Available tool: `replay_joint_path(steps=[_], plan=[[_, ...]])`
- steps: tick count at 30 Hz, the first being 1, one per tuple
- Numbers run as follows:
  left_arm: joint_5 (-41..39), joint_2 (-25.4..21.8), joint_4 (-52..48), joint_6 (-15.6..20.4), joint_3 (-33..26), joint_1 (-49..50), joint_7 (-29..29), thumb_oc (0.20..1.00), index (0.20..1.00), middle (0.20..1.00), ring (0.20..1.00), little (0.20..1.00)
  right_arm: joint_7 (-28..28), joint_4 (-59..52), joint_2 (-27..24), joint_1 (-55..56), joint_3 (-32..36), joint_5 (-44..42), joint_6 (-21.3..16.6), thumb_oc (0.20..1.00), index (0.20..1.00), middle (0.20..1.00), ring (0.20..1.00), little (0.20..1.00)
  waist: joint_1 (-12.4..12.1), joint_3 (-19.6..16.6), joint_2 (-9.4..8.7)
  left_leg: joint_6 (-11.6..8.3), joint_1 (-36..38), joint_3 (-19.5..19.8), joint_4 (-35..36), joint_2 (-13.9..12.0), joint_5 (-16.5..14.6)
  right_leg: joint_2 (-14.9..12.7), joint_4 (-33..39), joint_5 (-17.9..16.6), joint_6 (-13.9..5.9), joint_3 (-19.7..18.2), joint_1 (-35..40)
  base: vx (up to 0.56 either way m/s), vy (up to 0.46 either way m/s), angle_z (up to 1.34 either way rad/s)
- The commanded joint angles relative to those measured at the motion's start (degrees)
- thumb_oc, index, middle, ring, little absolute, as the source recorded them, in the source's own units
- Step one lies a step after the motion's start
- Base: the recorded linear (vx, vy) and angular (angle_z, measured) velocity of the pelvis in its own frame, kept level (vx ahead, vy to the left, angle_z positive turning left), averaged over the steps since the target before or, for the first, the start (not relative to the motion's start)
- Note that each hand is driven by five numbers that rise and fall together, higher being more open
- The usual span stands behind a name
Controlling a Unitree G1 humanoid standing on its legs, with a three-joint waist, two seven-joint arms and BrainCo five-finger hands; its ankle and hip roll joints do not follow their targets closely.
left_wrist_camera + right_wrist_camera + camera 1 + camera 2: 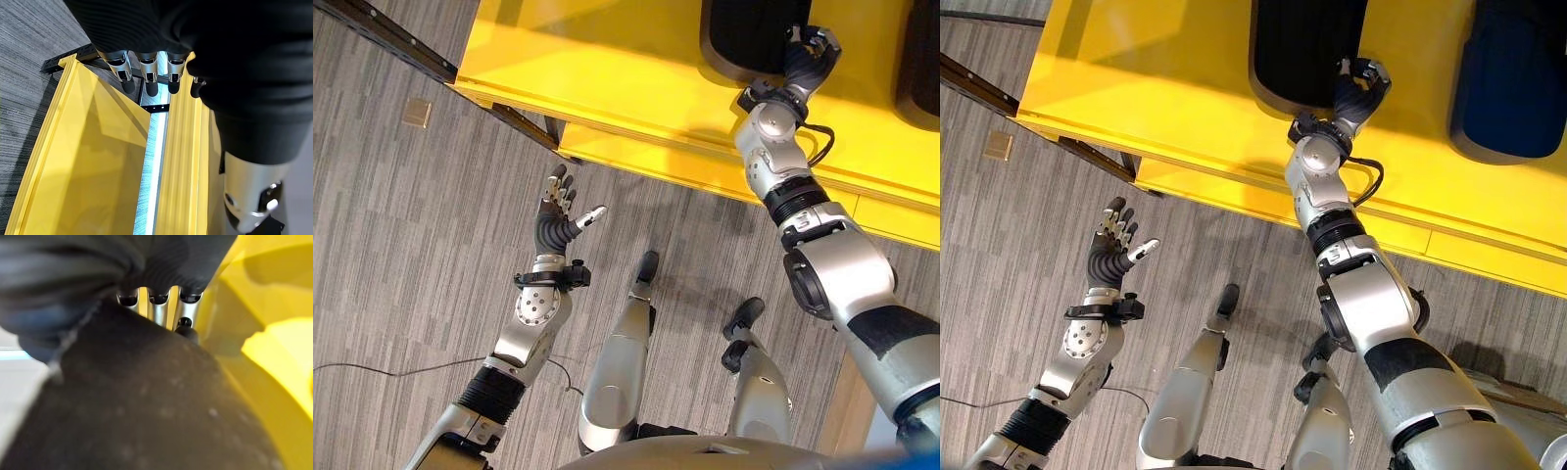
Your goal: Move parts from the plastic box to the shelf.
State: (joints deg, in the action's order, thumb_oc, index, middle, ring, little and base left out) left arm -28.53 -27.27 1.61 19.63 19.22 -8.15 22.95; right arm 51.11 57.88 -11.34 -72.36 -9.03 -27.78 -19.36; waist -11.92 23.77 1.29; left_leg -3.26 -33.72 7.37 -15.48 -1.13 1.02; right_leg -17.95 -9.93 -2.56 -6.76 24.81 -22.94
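A black rounded part (1302,49) lies on the yellow shelf surface (607,69). My right hand (1356,88) is at that part's near right edge with its fingers curled over the rim. In the right wrist view the black part (146,406) sits right under the fingers (159,308). A second dark part (1513,78) lies further right on the shelf. My left hand (556,220) hangs over the grey floor in front of the shelf, with fingers straight, thumb spread, and nothing in it. Its fingers (146,73) point toward the yellow shelf edge.
A black metal post stands upright at the shelf's left front corner. A small tan plate (417,113) is set in the grey carpet floor. The shelf's front edge has a lower yellow lip (636,162).
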Motion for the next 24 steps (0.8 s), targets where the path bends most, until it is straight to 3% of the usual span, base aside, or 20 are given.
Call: replay_joint_path(steps=[1,10,24], plan=[[2.3,-0.5,-6.2,3.8,-2.2,-1.4,1.2,1.0,1.0,1.0,1.0,1.0,2.4,-2.4,-0.7,3.0,2.4,0.5,-1.8,0.2,0.2,0.2,0.2,0.2,-0.1,3.8,-1.02,-0.42,1.3,-4.2,-6.9,-2.2,-8.6,-1.5,2.6,-3.9,-2.86,-4.9,5.7,0.0,0.0,0.0],[2.4,-0.6,-6.5,3.6,-2.6,-0.4,1.6,1.0,1.0,1.0,1.0,1.0,4.1,-4.9,-0.9,4.1,4.5,-0.3,-3.3,0.2,0.2,0.2,0.2,0.2,0.8,3.9,-1.25,-0.43,1.2,-4.5,-6.9,-2.5,-8.6,-1.4,2.8,-4.1,-2.85,-5.3,5.5,0.0,0.0,0.0],[2.1,-1.4,-6.9,4.0,-3.0,-0.1,1.3,1.0,1.0,1.0,1.0,1.0,3.8,-3.4,-0.3,2.3,3.7,0.3,-2.4,0.2,0.2,0.2,0.2,0.2,0.4,4.1,-1.3,-0.4,1.1,-4.4,-6.8,-2.4,-8.5,-1.2,3.0,-4.3,-2.96,-4.9,5.8,0.0,0.0,0.0]])
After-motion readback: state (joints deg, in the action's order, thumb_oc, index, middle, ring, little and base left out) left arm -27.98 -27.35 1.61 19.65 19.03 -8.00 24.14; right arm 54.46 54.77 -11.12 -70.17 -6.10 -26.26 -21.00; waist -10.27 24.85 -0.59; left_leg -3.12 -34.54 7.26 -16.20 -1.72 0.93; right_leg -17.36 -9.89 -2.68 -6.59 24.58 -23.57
